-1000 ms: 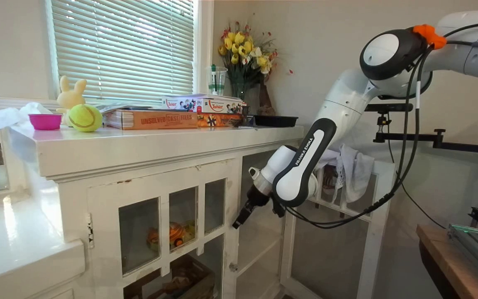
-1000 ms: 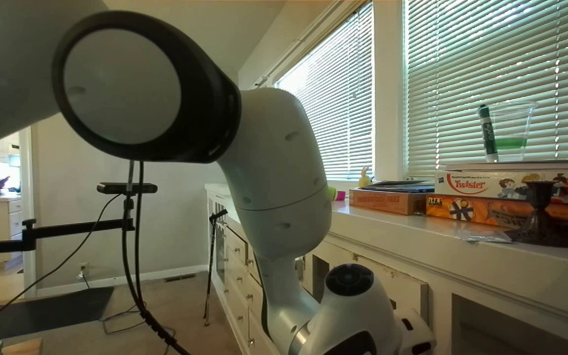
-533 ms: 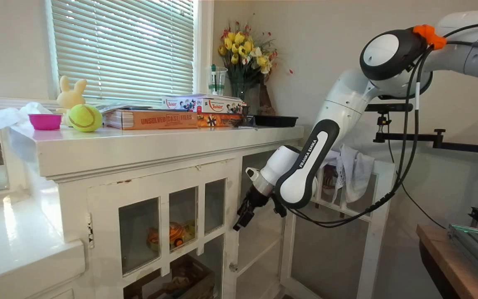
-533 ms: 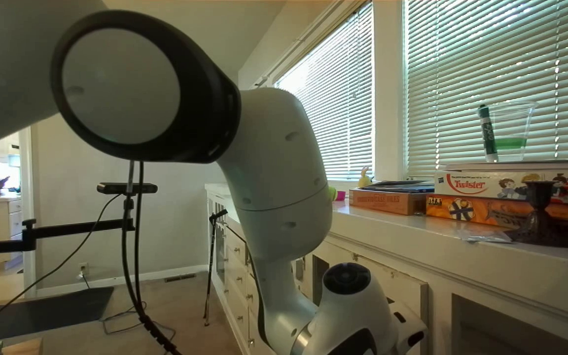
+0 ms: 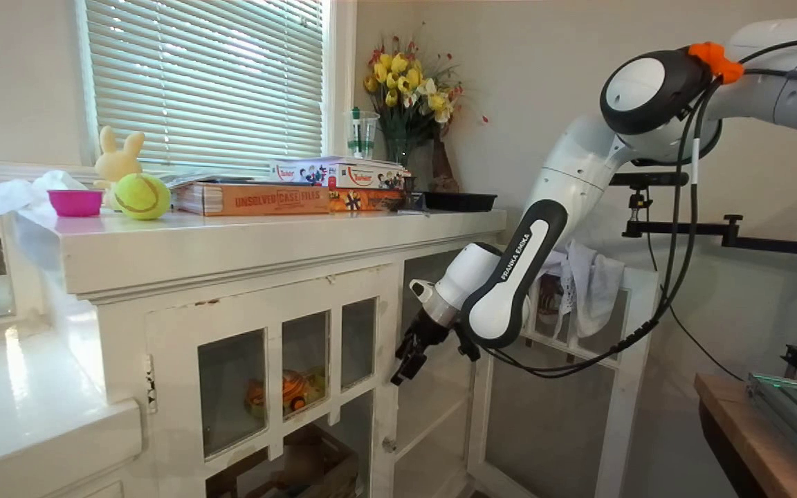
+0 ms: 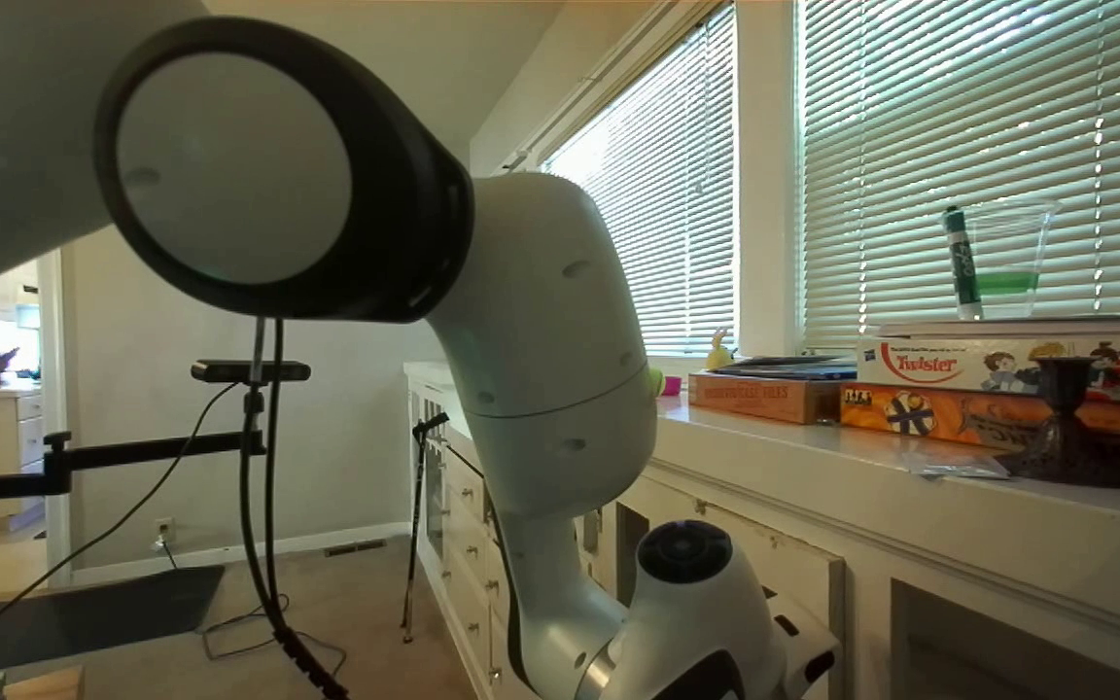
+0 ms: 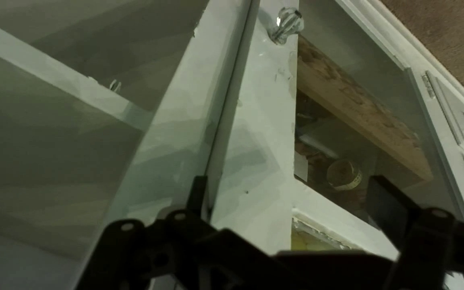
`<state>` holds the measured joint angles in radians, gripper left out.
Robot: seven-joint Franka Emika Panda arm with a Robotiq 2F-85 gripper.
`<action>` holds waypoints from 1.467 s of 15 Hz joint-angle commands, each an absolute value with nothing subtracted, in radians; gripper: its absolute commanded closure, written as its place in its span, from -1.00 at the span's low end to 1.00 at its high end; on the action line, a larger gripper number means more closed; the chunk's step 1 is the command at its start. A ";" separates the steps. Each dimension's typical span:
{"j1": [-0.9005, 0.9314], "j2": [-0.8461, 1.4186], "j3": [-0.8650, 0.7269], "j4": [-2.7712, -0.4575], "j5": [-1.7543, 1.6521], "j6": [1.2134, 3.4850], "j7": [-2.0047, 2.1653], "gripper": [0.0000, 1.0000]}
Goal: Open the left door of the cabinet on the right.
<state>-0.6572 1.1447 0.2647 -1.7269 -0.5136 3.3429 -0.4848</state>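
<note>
Spread wide and holding nothing, the claw (image 7: 288, 193) hangs above the knob (image 5: 389, 445), likely so it can straddle and pull it, since the left door (image 5: 274, 387), stretching leftward from that knob in an exterior view, looks closed.

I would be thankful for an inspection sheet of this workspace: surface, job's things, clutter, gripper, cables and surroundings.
Surface: top of the cabinet, white, bearing several things.
Job's things: left door, looks shut, paint chipped; clear knob near its free edge.
Clutter: tennis ball, pink bowl, rabbit figure, game boxes, black tray.
Gripper: open, holding nothing, higher than the knob; door contact cannot be told.
Cables: black, looping below the arm, across the view of the open twin door.
Surroundings: window blinds, wooden table; white cloth over the twin door.
</note>
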 commanded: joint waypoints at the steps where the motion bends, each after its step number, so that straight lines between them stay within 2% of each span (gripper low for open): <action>1: -0.652 1.143 0.258 -1.726 -0.529 3.345 -0.464 -1.00; 16: -0.696 1.153 0.281 -1.805 -0.732 3.359 -0.771 -1.00; 22: -0.615 1.115 0.217 -1.905 -0.762 3.381 -0.767 -1.00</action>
